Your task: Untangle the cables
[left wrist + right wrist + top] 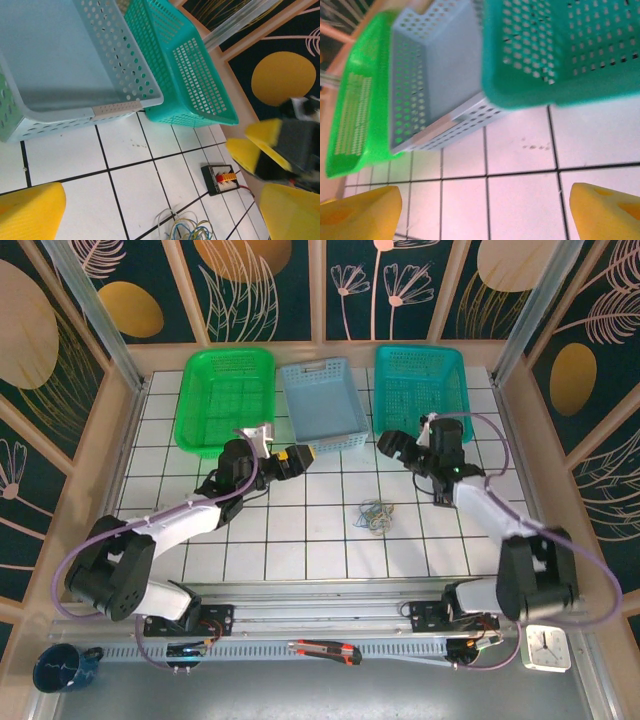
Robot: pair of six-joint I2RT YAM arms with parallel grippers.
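Bolted at the near edge of the white tiled table, both arms stretch forward and inward. Between them a loose tangle of thin greenish, whitish and yellowish cables lies untouched. Farther on, left gripper and right gripper face each other, each opened wide, holding nothing, before a pale blue perforated plastic basket.

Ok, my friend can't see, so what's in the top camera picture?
A small tangle of cables lies on a white tiled table. Beyond it, the left gripper and right gripper are open, close to a green basket, a blue basket and a teal basket in a row.
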